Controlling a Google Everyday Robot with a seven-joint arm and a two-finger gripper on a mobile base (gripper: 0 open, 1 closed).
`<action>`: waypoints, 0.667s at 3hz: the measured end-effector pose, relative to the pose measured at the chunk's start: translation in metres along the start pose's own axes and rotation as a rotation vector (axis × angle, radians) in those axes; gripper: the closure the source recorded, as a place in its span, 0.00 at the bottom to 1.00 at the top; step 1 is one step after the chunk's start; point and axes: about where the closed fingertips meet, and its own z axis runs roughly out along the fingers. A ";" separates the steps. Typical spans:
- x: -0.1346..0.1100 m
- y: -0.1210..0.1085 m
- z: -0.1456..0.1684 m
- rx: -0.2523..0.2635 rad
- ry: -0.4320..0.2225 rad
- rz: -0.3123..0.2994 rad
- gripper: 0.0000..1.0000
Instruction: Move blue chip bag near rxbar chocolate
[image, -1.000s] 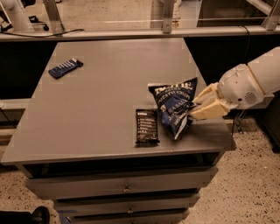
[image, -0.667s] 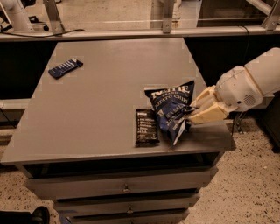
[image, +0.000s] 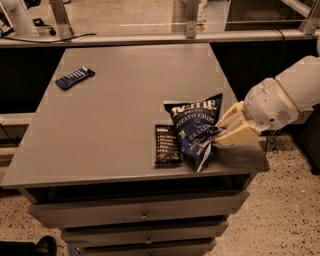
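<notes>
Shifted leftward since earlier frame: large crinkly dark blue chip bag (image: 194, 126), now touching right edge of flat black rxbar chocolate (image: 166, 145) wrapper, front of grey table (image: 125, 100). Your cream gripper (image: 219, 132), at bag's right side, is letting go of its edge. Placement looks met; you likely finish releasing next.

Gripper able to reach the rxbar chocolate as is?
Probably not: the gripper, at the table's right front, is letting go of the blue chip bag, which sits between it and the rxbar chocolate.
</notes>
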 end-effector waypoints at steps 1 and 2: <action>0.001 0.001 0.003 -0.017 0.006 -0.023 0.36; -0.001 0.001 0.004 -0.028 0.010 -0.053 0.13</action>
